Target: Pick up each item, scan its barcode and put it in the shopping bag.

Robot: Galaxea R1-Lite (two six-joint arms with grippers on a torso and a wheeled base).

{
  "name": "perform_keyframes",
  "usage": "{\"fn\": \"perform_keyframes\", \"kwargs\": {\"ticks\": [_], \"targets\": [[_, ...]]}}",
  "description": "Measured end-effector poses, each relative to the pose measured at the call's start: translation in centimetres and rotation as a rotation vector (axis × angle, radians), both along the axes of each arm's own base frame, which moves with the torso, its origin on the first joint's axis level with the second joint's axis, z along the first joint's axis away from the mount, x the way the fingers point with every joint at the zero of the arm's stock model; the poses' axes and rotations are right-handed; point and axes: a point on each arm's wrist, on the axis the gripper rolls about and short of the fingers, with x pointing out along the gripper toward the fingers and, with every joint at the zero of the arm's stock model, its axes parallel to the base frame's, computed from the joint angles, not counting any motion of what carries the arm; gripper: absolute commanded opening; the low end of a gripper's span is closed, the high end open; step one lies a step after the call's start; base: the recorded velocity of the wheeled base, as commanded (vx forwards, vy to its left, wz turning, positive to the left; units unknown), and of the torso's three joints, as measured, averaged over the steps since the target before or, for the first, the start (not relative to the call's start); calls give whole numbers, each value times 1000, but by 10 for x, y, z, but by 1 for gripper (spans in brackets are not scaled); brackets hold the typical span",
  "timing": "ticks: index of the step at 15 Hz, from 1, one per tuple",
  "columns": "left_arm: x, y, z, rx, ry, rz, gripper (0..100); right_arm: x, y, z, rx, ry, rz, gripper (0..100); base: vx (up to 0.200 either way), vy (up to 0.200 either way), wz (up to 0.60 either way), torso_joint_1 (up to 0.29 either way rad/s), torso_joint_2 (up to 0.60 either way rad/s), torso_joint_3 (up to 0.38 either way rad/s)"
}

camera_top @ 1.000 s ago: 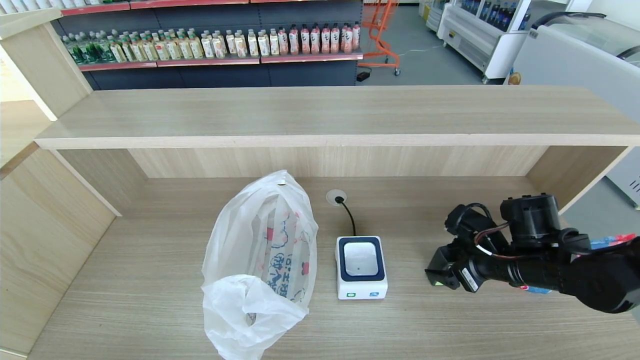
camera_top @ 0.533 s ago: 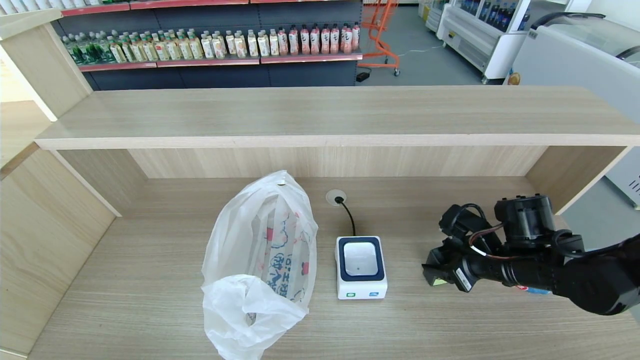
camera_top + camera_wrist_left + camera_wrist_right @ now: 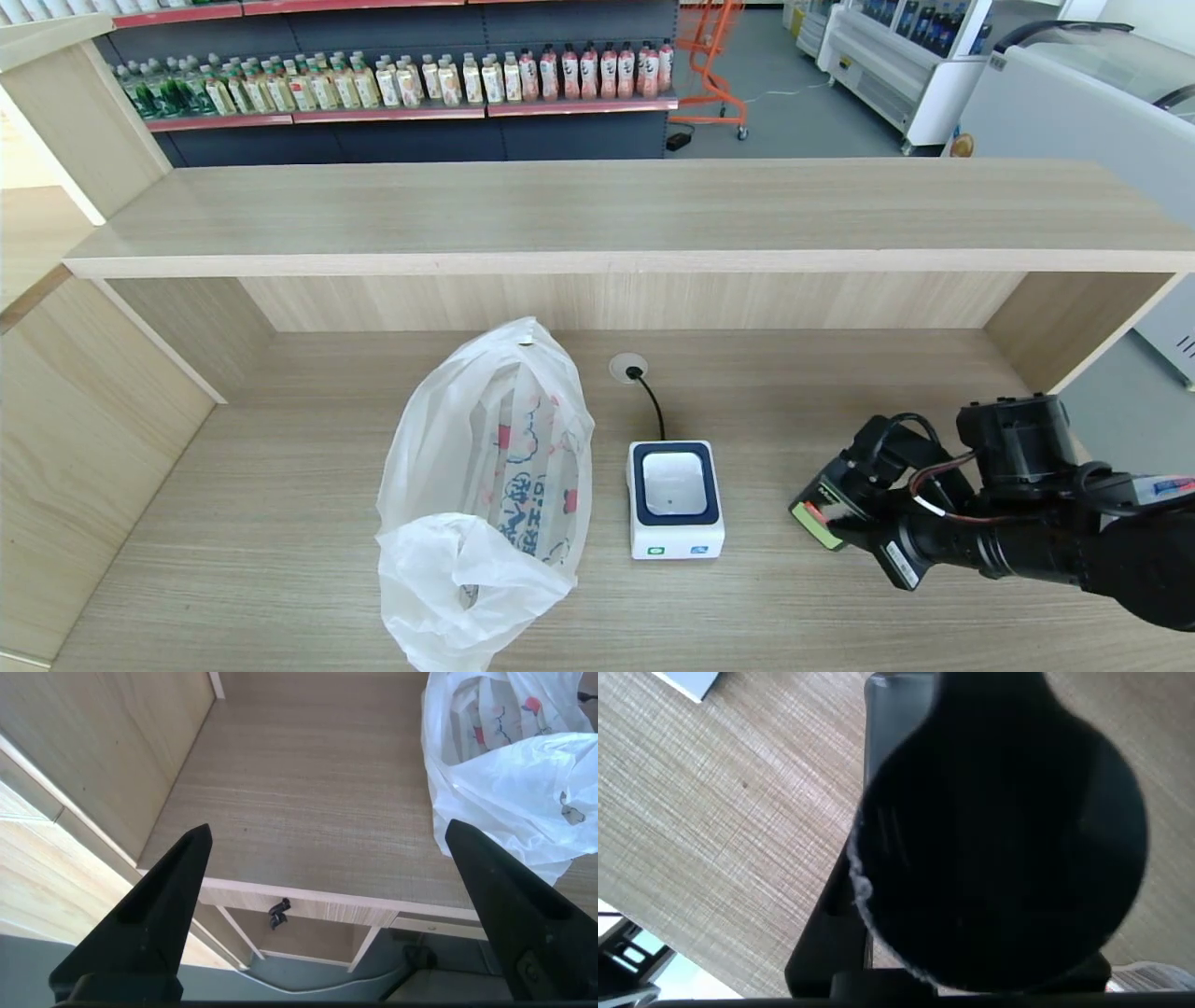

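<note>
My left fingers are standing wide apart with nothing between them, hanging over the near edge of the counter just beside the white shopping bag. The bag is lying on the counter with pink and blue drawings printed on it, and the scanner is sitting just to its right. My right gripper is hovering low on the scanner's right side, pointing toward it, and I cannot tell if it is squeezing anything, because a dark round thing is sitting right in front of that wrist's camera.
</note>
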Motion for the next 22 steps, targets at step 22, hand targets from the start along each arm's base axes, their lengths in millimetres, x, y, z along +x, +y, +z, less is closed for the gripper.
{"fn": "perform_keyframes", "kwargs": {"ticks": [22], "targets": [[0,0,0,0,0,-1,100,-89,-10,98,-771,-1471,1226,0,0,0,0,0,0,0]]}}
